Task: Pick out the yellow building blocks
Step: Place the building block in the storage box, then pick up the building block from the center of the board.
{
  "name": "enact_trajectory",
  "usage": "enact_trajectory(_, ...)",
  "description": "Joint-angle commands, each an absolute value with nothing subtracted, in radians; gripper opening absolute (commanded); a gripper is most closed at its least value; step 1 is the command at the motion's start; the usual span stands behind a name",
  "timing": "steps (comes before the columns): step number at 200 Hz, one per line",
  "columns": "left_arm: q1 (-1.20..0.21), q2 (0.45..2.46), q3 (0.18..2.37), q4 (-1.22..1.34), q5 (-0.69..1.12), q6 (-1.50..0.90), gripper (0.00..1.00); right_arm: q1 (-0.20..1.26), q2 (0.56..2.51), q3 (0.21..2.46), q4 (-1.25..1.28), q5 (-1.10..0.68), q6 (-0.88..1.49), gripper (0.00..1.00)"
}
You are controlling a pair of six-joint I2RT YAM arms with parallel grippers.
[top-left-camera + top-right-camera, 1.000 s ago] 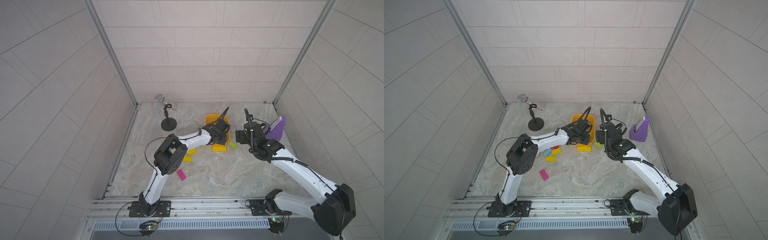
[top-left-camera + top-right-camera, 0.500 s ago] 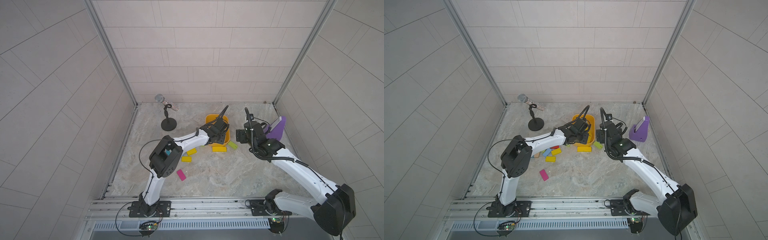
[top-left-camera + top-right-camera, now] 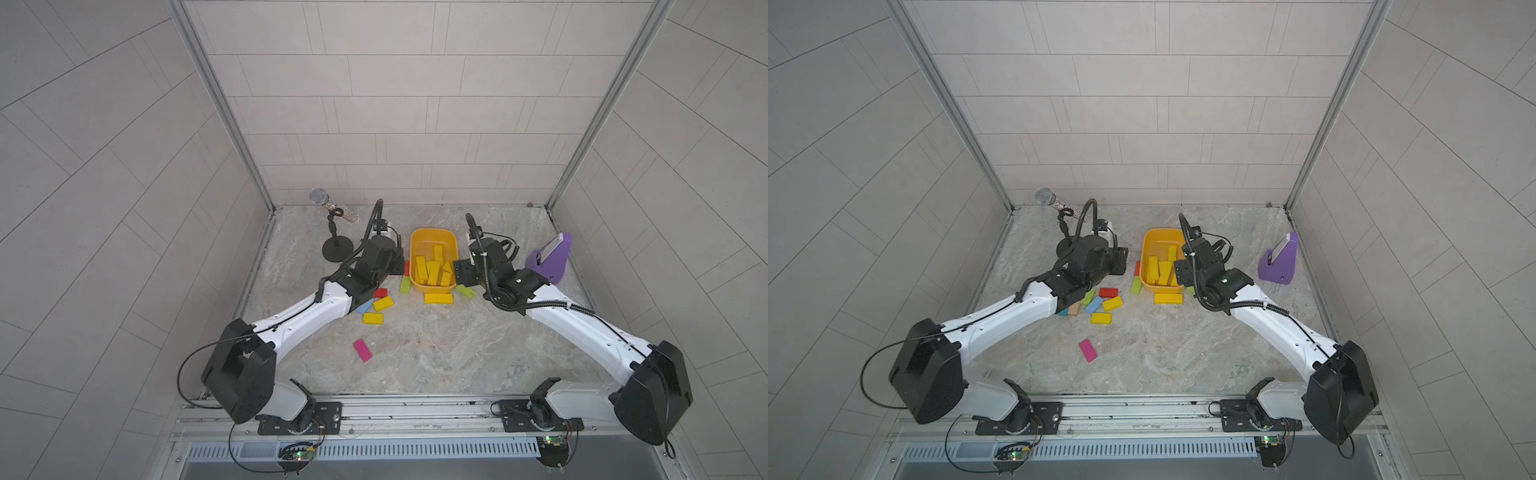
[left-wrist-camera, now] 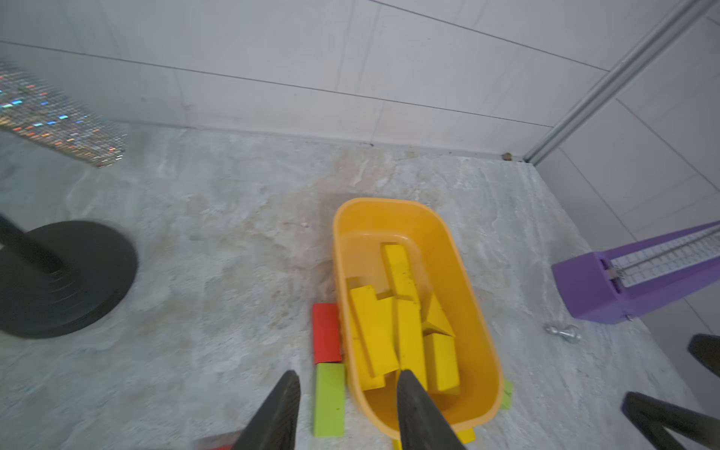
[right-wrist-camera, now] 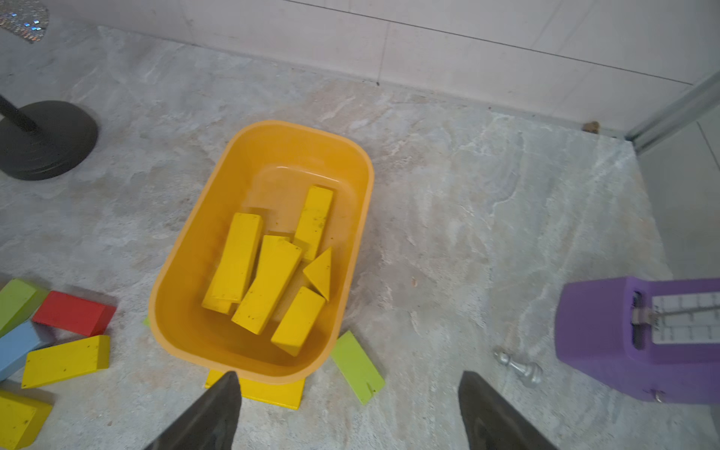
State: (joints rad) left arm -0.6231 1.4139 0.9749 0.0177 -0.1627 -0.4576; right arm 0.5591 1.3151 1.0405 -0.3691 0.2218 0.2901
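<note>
**Most yellow blocks in the tub, three loose on the bench**

A pile of yellow building blocks [image 5: 269, 284] lies in the orange-yellow tub [image 5: 296, 130]: bars leaning across one another, plus a triangular wedge [image 5: 321, 272]. A lone yellow bar [image 3: 438, 298] lies flat on the bench [image 3: 436, 357] just beside the tub's near wall. In the right wrist view the rim hides part of it.

A tilted yellow bar [image 3: 1112, 303] and a second yellow bar [image 3: 1101, 318] sit in a mixed heap with a red block [image 3: 1108, 292], a light-blue block [image 3: 1094, 304] and a tan block [image 3: 1074, 308]. The left arm [image 3: 1017, 307] covers part of that heap.

A lime-green bar [image 4: 329, 399] lies end to end with a red bar [image 4: 326, 333] close against the tub's side. Another green bar [image 5: 356, 366] lies at the tub's near corner on the right arm's side. A magenta block [image 3: 363, 350] lies alone nearer the front rail.

A microphone stand [image 3: 337, 252] is behind the left arm. A purple metronome [image 3: 548, 257] stands by the side wall, with a small silver chess pawn [image 5: 518, 368] on its side nearby.

The left jaws are narrowly parted and empty, one finger above the tub's rim and the other above the bench beside the lime-green bar. The right jaws are wide apart and empty, above the lone yellow bar.

The bench is grey, veined and stone-like. The walls are pale tiles, with metal posts in the back corners. The marks on the metronome's white scale are too small to read.
</note>
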Motion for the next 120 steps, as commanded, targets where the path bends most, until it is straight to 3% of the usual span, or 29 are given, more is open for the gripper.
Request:
enact_trajectory(1,-0.570,1.363,0.904,0.045,-0.170,-0.499,0.45,0.603,1.370,1.086,-0.345,0.134,0.204,0.90)
enact_trajectory(66,-0.330,1.260,0.733,0.024,-0.167,-0.718,0.45,0.714,1.562,1.183,-0.379,-0.128,-0.081,0.89)
enact_trajectory(95,-0.260,1.220,0.685,-0.014,-0.188,-0.780,0.45,0.723,1.628,1.204,-0.400,-0.310,-0.304,0.88)
enact_trajectory(120,-0.221,1.195,0.658,-0.027,-0.199,-0.793,0.46,0.721,1.712,1.281,-0.450,-0.354,-0.391,0.87)
